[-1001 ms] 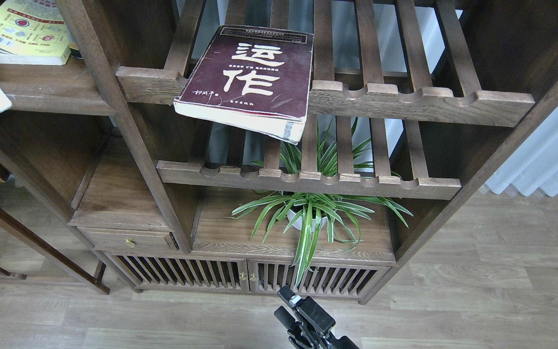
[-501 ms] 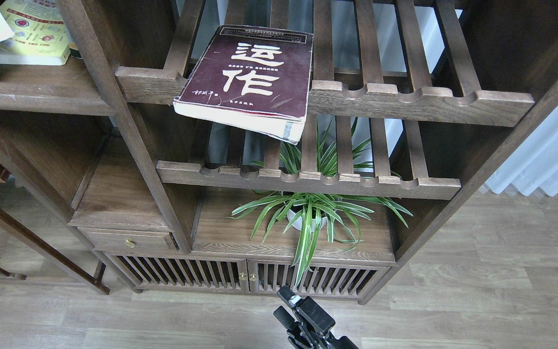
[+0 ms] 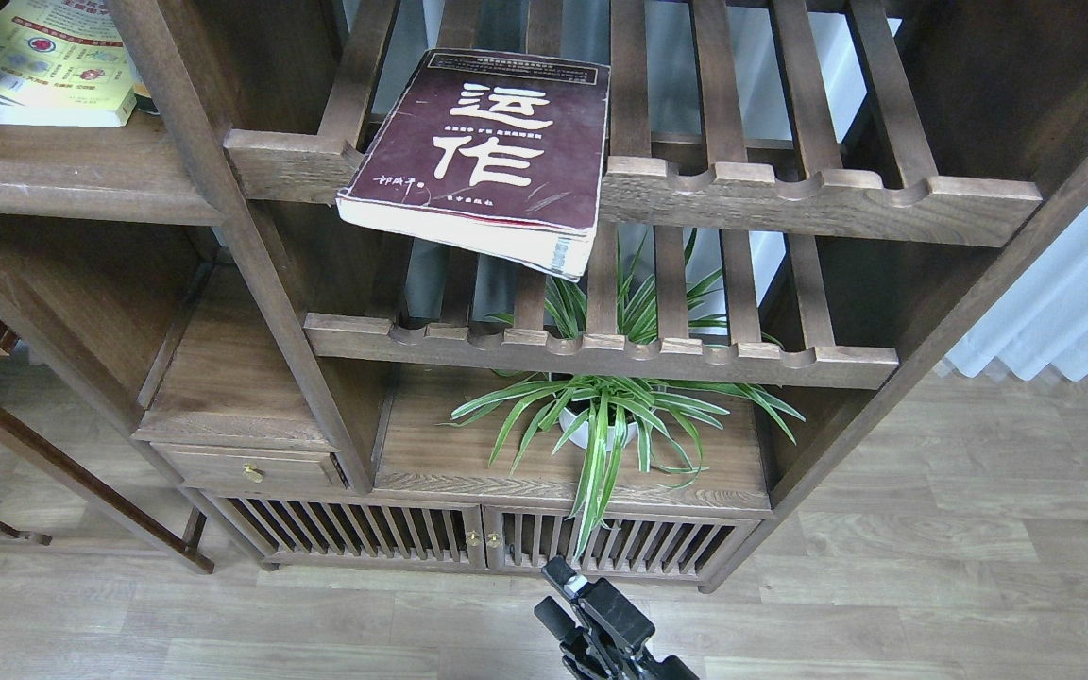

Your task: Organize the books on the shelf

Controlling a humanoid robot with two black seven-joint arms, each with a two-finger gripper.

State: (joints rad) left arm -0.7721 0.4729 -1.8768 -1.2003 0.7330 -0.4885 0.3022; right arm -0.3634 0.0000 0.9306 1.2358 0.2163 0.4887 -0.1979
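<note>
To tidy this well, the maroon book [image 3: 483, 156] should be gripped by its overhanging front edge and lifted clear of the slatted rack [image 3: 818, 194] before it is carried left to the shelf [image 3: 72, 175], where the yellow book [image 3: 48, 61] already lies. It is thick and worn, with big white characters, tilted over the rail. The right gripper [image 3: 568, 590] waits low with its jaws apart; the left is out of view.
</note>
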